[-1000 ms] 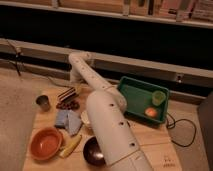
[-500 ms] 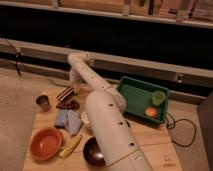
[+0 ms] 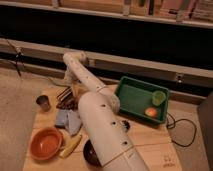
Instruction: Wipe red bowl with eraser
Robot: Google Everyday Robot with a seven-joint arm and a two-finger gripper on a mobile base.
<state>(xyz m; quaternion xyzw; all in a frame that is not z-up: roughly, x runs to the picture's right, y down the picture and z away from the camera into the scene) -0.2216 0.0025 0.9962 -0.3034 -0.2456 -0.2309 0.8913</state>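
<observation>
Gripper (image 3: 67,96) hovering near tabletop's (image 3: 150,140) far-left edge; jaws' state unclear. Locating eraser first, then carrying it to red bowl (image 3: 45,142).

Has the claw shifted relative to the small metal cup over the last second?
No. The claw hangs over the table's far left, just right of the small metal cup, same as in both earlier frames.

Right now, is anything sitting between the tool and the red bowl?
Yes. The tool hangs at the table's far left, and a crumpled blue-grey cloth lies between it and the round red bowl at the near-left corner.
</observation>
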